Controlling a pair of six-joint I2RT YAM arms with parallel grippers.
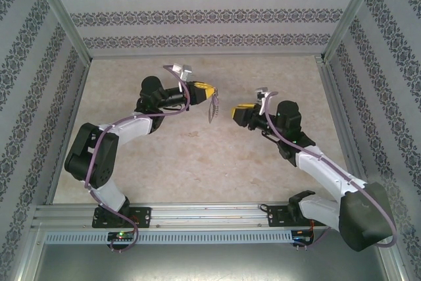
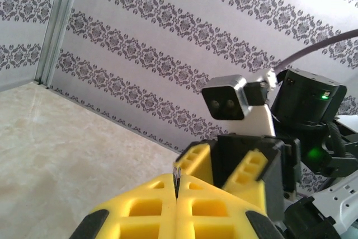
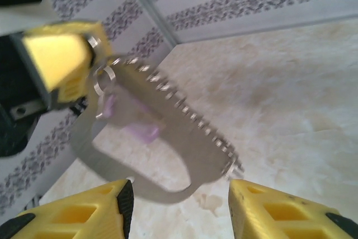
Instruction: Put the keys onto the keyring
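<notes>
Between the two arms, raised clear of the beige marbled tabletop (image 3: 291, 93), hangs the grey metal oval keyring (image 3: 162, 104) with a fine beaded chain along one side. Its top end is pinched in the left gripper (image 2: 177, 194), whose yellow fingers are pressed together on the thin metal edge. From that pinch the loop's long axis slants down and away, so its rounded free end points toward the tabletop. A tiny lilac-purple key (image 3: 146, 132) shows through the loop's opening, near a small wire ring at the held end. It is too blurred to tell whether it is threaded on or merely lies behind. The right gripper faces the loop from the opposite side, its yellow fingers spread apart and holding nothing, with the free end of the keyring just beyond the gap and not touching either finger. By my reading the right arm is the one free to act, and any approach should come in from the side.
</notes>
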